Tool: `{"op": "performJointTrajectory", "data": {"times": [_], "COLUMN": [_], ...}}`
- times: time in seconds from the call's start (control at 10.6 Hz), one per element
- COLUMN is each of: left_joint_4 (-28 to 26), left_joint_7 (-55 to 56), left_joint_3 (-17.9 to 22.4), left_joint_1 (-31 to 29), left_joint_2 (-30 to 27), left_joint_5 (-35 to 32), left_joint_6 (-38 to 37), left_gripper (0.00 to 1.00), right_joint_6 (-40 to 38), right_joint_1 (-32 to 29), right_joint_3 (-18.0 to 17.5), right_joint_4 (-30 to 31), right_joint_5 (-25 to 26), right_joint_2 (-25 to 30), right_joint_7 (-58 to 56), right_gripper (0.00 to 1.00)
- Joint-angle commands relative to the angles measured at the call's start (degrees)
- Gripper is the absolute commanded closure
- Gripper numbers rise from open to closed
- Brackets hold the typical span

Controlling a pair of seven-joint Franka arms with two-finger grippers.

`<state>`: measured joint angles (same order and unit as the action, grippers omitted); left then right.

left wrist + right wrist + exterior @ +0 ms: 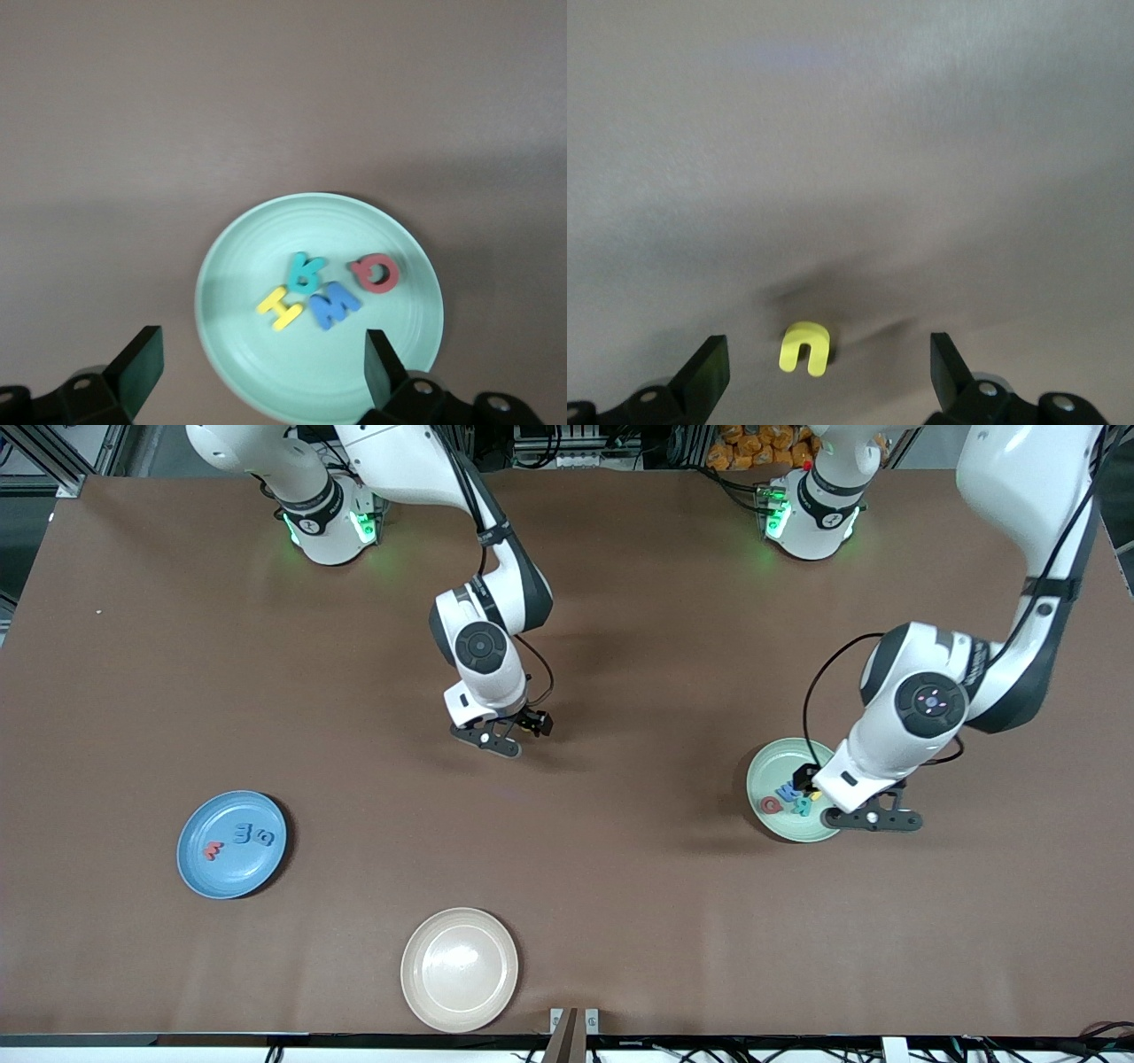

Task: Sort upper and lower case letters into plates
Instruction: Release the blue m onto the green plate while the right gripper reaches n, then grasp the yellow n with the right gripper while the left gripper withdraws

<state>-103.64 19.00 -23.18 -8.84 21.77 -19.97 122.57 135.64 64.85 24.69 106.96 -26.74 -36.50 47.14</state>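
Over the green plate hangs the left pincer, jaws wide and empty; four letters lie inside: yellow, teal, blue, red. Mid-desk, the right pincer is spread wide above a lone yellow letter; a skewed close might flick it away. Three letters sit in the blue plate. Eight letters, three plates, counting the empty cream plate.

Toy letters on pale green plate read I, R, M, Q; no print.
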Motion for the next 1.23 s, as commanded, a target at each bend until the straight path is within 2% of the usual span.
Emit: {"op": "performJointTrajectory", "data": {"times": [0.0,0.19,0.28,0.66,0.75,0.94,1.13], "left_joint_4": [3.34,5.45,7.12,11.78,12.31,12.58,13.28], "left_joint_7": [-2.64,-6.76,-7.04,-7.04,-7.13,-7.22,-7.48], "left_joint_3": [-0.11,1.37,3.39,15.85,17.89,18.7,21.15], "left_joint_1": [0.67,0.85,1.63,12.77,14.45,14.64,16.65], "left_joint_2": [-6.02,-9.8,-11.21,-15.7,-16.58,-18.24,-18.61], "left_joint_5": [5.44,12.91,14.68,18.47,18.91,19.09,19.09], "left_joint_6": [-7.58,-10.92,-13.64,-21.56,-23.15,-25.0,-27.72], "left_gripper": [0.0,0.0,0.0,0.0,0.0,0.0,0.0], "right_joint_6": [1.11,2.34,2.52,2.52,2.44,2.44,2.44], "right_joint_1": [0.62,0.89,0.8,0.89,0.8,0.89,0.8], "right_joint_3": [-0.16,-0.25,-0.25,-0.43,-0.69,-0.87,-0.87], "right_joint_4": [1.67,1.41,1.14,-0.26,-0.53,-1.05,-1.23], "right_joint_5": [0.11,-0.06,-0.59,-0.68,-0.68,-0.77,-0.86], "right_joint_2": [0.65,-0.06,-0.41,-2.17,-2.17,-2.26,-2.35], "right_joint_7": [3.91,5.59,5.86,7.79,7.79,8.05,7.97], "right_gripper": [0.0,0.0,0.0,0.0,0.0,0.0,0.0]}}
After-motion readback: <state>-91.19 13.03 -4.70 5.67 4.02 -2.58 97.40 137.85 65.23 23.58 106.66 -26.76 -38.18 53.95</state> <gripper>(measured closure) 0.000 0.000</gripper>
